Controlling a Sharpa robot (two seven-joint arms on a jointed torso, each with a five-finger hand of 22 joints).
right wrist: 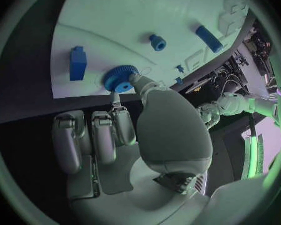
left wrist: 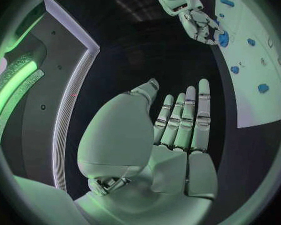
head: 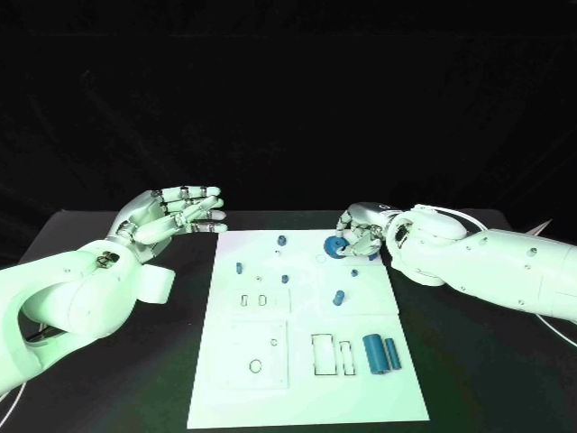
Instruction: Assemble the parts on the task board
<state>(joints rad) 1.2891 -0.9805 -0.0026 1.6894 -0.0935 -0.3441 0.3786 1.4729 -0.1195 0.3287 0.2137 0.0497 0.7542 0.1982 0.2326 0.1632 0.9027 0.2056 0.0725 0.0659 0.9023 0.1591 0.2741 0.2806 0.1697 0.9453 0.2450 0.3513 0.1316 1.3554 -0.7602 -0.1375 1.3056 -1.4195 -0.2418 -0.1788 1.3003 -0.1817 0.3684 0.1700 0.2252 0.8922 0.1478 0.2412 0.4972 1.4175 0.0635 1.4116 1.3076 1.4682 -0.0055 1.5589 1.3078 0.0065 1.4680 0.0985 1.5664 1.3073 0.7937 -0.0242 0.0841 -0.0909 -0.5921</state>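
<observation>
Early stage: right hand [head: 362, 231] pinches blue gear [head: 334, 248] at task board's [head: 308, 397] far right, left hand [head: 178, 212] idle and spread off the far-left corner, two cylinders [head: 381, 354] near-right still loose.

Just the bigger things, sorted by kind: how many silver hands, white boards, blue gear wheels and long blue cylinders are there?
Silver many-fingered hands: 2, the left hand and the right hand
White task board: 1
Blue toothed gear wheel, pinched by the right hand: 1
Long blue cylinders, side by side: 2
Total: 6
</observation>
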